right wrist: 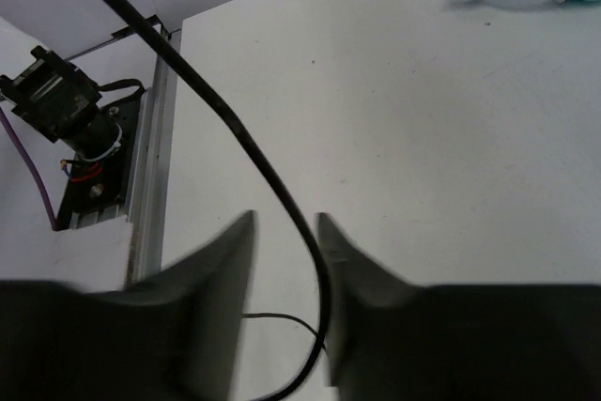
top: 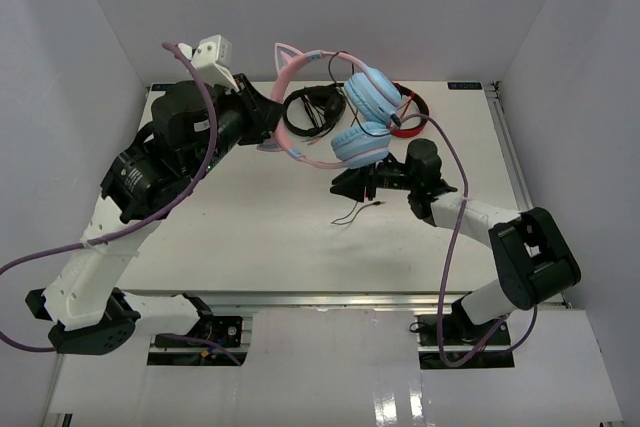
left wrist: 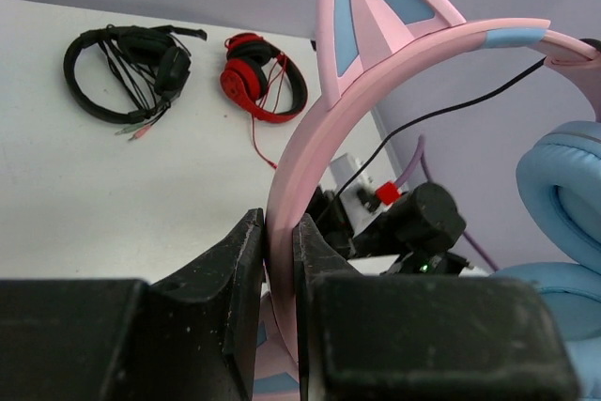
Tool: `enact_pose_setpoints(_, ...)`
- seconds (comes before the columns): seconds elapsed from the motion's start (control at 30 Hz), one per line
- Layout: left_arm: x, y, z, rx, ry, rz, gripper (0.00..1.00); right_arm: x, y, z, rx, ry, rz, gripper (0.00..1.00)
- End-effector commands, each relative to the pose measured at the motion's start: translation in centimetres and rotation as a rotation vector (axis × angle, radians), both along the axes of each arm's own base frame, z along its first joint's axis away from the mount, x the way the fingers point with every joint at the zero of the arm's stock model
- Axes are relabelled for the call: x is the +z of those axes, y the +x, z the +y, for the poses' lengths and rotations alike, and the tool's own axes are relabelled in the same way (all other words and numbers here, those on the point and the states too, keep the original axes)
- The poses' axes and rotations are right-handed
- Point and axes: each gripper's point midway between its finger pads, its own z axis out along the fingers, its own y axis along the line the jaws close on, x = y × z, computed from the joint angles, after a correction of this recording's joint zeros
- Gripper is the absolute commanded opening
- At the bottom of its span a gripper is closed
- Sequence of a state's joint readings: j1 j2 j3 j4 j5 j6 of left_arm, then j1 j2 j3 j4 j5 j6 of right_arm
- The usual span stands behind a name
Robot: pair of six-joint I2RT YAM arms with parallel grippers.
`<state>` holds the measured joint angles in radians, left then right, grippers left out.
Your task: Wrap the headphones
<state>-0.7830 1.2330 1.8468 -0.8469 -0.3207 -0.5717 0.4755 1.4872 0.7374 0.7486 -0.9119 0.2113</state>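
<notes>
My left claw (left wrist: 279, 232) is clamped on the pink headband of the headphones (top: 372, 97), held up over the table (top: 250, 237) — my right claw (right wrist: 285, 232) stands apart, the black cable (right wrist: 235, 129) running between its fingers.

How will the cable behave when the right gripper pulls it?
Probably floppy: the thin cable hangs in loose curves from the headphones, its end lying slack on the table. It likely slips through the right gripper unless pinched firmly; it looks smooth.
</notes>
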Motion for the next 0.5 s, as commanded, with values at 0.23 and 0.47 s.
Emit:
enact_pose_setpoints(0.23, 2.9, 3.8, 5.6, 0.466, -0.379, -0.136, 0.00, 2.8, 0.6, -1.4, -0.131, -0.129, -0.141, 0.08)
enact_pose_setpoints(0.47, -2.8, 10.7, 3.9, 0.673, -0.085, -0.169, 0.00, 4.5, 1.8, -6.8, -0.326, -0.577, -0.501, 0.08)
